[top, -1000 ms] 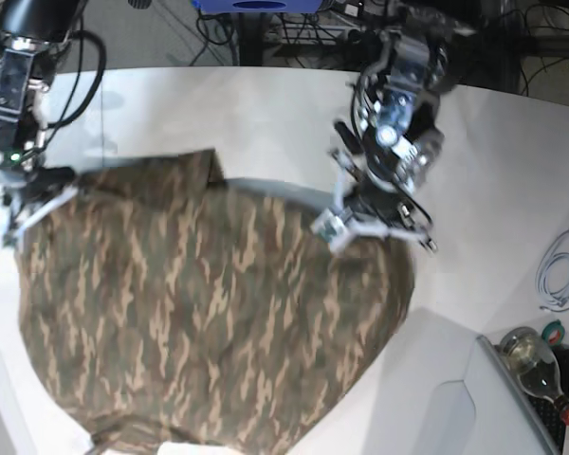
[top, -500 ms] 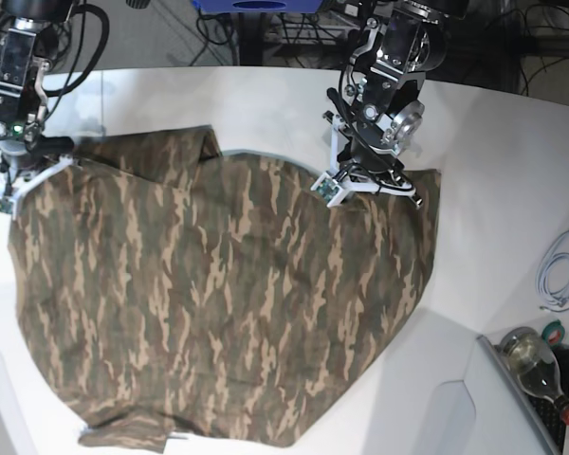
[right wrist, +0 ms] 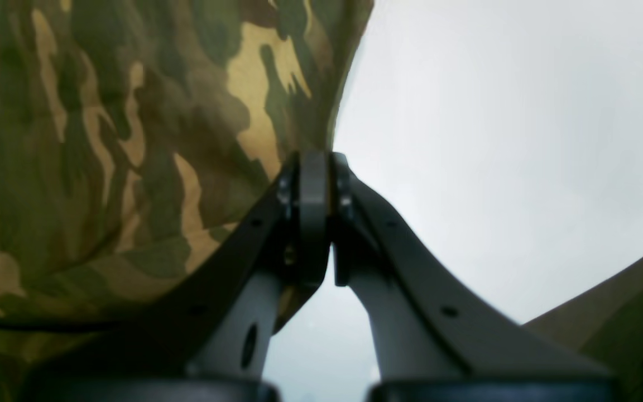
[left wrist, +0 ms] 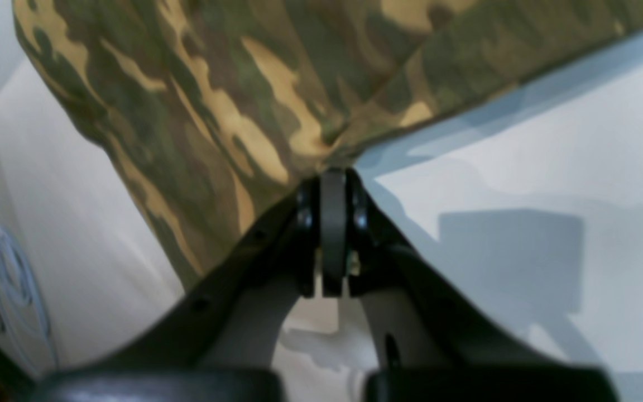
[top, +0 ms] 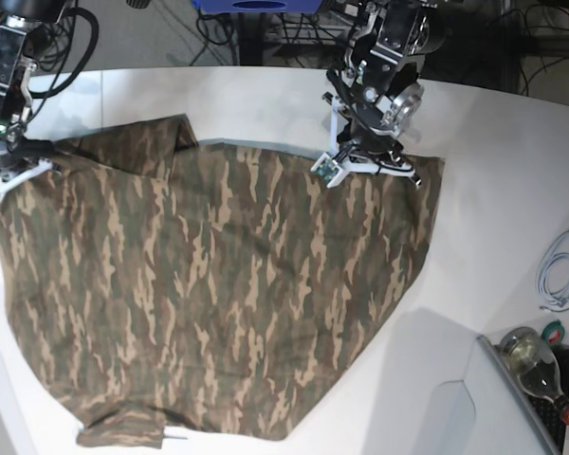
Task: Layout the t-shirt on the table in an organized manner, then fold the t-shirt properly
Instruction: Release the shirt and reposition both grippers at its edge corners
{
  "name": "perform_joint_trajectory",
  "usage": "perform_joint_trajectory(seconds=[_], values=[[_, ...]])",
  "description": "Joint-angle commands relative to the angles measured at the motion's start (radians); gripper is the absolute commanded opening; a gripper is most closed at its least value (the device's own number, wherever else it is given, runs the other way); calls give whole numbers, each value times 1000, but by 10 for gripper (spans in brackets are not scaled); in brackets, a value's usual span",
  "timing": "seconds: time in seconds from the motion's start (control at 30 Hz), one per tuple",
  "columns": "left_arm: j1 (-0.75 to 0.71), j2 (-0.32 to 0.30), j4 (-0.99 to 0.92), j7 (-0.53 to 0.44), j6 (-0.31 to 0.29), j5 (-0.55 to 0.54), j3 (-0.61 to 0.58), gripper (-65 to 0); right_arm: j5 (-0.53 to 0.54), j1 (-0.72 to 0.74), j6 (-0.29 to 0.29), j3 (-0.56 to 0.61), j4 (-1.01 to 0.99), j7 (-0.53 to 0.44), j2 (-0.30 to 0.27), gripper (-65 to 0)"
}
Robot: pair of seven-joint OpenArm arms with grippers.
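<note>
- Laying-out step: the camouflage t-shirt (top: 218, 284) lies spread over the white counter (top: 512, 171), its far edge drawn out between the two arms; folding has not begun.
- The right claw (right wrist: 316, 167), at 9 o'clock in the base view, is pinched fully shut on the shirt's edge, with cloth bunched against its tips in the wrist view.
- The left claw (left wrist: 332, 178), at 1 o'clock in the base view, sits at the shirt's far corner with its tips close together; whether it grips the cloth or is letting go, the pictures do not settle.
- The shirt is not yet tidy: a flap is doubled over near 11 o'clock and a small fold sits at the near hem, around 7 o'clock.
- The next move probably calls for releasing the corners and smoothing those folds flat.
- Open counter lies far and right of the shirt. The near hem runs close to the counter's curved edge, leaving little room there.
- A coiled white cable (top: 561, 270) and a bottle (top: 536, 365) sit at 4 o'clock, well apart from the cloth.
</note>
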State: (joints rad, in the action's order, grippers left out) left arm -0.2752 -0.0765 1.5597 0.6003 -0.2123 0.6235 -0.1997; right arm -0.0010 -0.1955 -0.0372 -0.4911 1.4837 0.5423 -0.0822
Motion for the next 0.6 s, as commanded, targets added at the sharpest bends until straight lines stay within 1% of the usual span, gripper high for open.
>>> perform_joint_trajectory(seconds=[0.0, 0.03, 0.07, 0.13, 0.17, 0.2, 0.23, 0.27, 0.3, 0.33, 0.4, 0.43, 0.47, 0.5, 0.53, 0.57], values=[[-5, 4, 48, -12, 7, 5, -2, -466, -4, 6, 9, -7, 16, -17, -15, -648], [-14, 4, 74, -12, 7, 5, -4, -346, -4, 6, 9, -8, 16, -17, -15, -648], [-25, 2, 95, -12, 6, 5, -4, -240, -4, 6, 9, -8, 16, -17, -15, -648], [-49, -4, 132, -10, 6, 5, -4, -72, -4, 6, 9, -8, 16, -17, -15, -648], [-62, -6, 150, -9, 6, 5, -2, -26, -4, 4, 9, -8, 16, -17, -15, -648], [-77, -16, 169, 7, 6, 5, 18, -15, -4, 4, 9, -8, 16, -17, -15, -648], [-92, -19, 186, 28, 4, -1, 52, -21, -4, -2, 9, -8, 18, -17, -15, -648], [-108, -16, 204, 42, 0, -34, 96, -33, -4, -12, 6, -8, 22, -17, -15, -648], [-121, -12, 224, 45, -20, -101, 148, -48, -4, -23, 4, -4, 27, -17, -15, -647], [-138, -12, 249, 45, -48, -201, 207, -61, -4, -28, 4, -1, 28, -18, -15, -644], [-167, -16, 287, 45, -103, -442, 335, -67, -4, -29, 3, -1, 27, -18, -8, -641], [-180, -18, 296, 45, -132, -583, 408, -71, -3, -31, 3, -5, 25, -18, -6, -639], [-192, -19, 299, 46, -163, -724, 489, -71, 0, -31, 3, -8, 25, -18, -6, -624], [-200, -19, 298, 50, -184, -831, 560, -71, 2, -31, 3, -10, 27, -18, -6, -593], [-204, -19, 295, 51, -201, -940, 639, -71, 2, -34, 3, -10, 30, -18, -4, -542], [-218, -19, 285, 53, -206, -1025, 707, -71, 3, -43, 3, -10, 31, -18, 0, -483]])
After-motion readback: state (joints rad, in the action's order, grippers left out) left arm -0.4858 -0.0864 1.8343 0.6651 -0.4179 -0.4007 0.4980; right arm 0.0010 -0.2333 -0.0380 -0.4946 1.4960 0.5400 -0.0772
